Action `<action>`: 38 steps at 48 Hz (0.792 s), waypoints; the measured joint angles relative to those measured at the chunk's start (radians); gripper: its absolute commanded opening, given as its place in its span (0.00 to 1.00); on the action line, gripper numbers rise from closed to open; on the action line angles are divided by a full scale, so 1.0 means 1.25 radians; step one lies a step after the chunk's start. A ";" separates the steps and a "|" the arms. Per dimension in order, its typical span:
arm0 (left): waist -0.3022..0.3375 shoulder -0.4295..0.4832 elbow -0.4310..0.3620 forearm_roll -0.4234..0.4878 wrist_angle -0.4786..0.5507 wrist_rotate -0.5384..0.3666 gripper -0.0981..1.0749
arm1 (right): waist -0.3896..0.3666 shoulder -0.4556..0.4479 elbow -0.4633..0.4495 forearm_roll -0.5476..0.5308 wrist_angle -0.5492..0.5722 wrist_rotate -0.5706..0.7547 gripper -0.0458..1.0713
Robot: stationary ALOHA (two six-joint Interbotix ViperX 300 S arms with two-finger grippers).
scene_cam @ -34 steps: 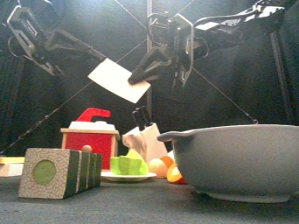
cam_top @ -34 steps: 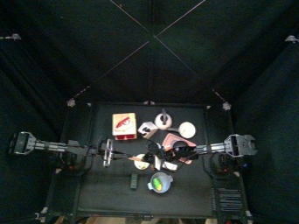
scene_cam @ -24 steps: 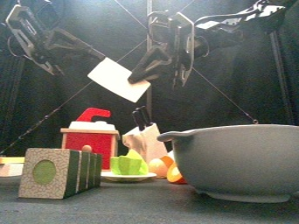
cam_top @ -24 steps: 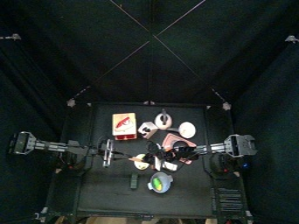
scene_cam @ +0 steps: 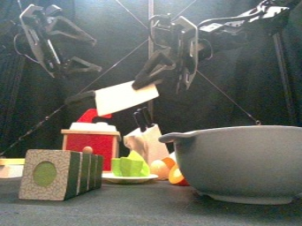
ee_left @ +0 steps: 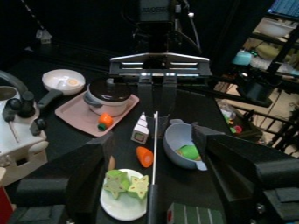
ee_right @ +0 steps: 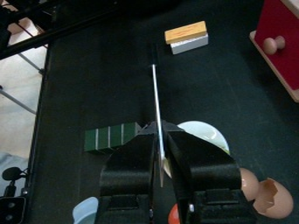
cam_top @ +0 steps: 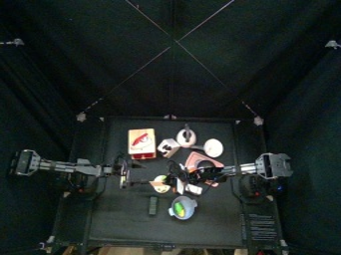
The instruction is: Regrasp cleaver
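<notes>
The cleaver [scene_cam: 123, 96] hangs in the air above the worktop [scene_cam: 141, 205], clamped by its blade in the right hand [scene_cam: 160, 78]. Its long axis lies almost level, and the dark handle points away from that hand toward the left hand [scene_cam: 53, 46], which stands apart from it with its jaws wide open. The front view shows the blade's broad flat side. The right wrist view shows only the thin edge of the blade [ee_right: 156, 105], running straight out between the closed jaws.
</notes>
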State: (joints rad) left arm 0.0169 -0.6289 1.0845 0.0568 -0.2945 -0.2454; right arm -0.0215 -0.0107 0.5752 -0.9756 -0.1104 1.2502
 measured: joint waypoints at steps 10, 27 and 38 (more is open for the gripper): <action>-0.020 -0.009 -0.023 0.039 0.079 -0.001 0.96 | 0.005 0.000 0.000 0.001 0.000 0.000 0.51; -0.096 0.042 0.125 -0.052 -0.200 0.002 0.96 | 0.050 -0.047 0.000 -0.007 -0.004 0.000 0.51; -0.144 0.139 0.128 -0.097 -0.279 0.021 0.96 | 0.054 -0.071 0.002 -0.011 -0.004 0.000 0.51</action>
State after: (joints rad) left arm -0.1626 -0.4556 1.2441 -0.0644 -0.6427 -0.2194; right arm 0.0460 -0.0997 0.5783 -0.9894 -0.1150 1.2502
